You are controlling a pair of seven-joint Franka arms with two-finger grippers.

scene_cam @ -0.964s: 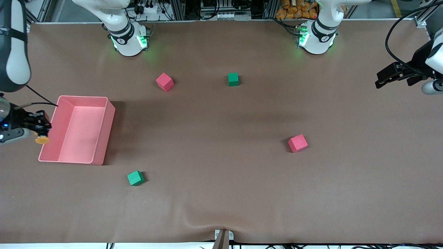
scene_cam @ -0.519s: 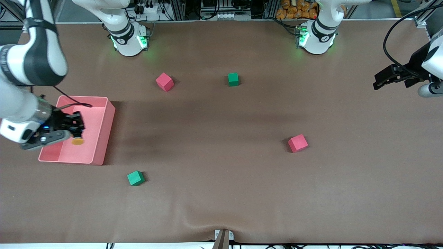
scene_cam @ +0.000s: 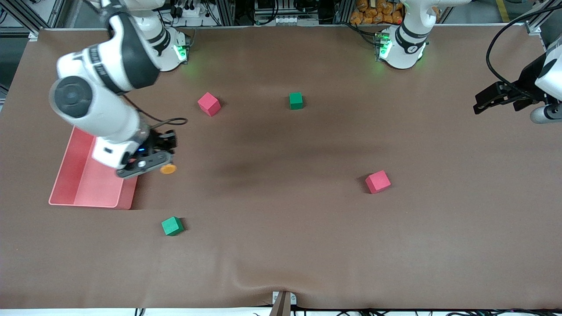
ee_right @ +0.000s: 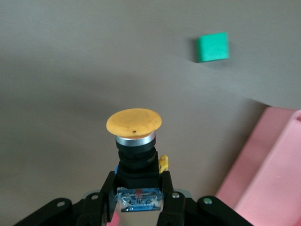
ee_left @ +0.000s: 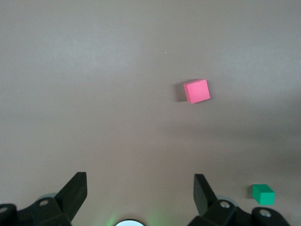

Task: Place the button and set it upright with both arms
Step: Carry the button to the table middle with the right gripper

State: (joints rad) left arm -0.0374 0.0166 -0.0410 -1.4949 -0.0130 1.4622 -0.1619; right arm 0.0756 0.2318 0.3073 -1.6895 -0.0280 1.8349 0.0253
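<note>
Gripping button [ee_right: 134, 125]: right hand [ee_right: 139, 188]; left hand [ee_left: 136, 188] open, waiting

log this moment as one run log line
right gripper: shut on button, over bare table beside pink bin | left gripper: open, waiting at left arm's table end

mid-table: open brown mat | obstacles: pink bin [scene_cam: 66, 175] at the right arm's end; green cube [scene_cam: 171, 226] near it; red cube [scene_cam: 377, 181] toward the left arm's end
</note>
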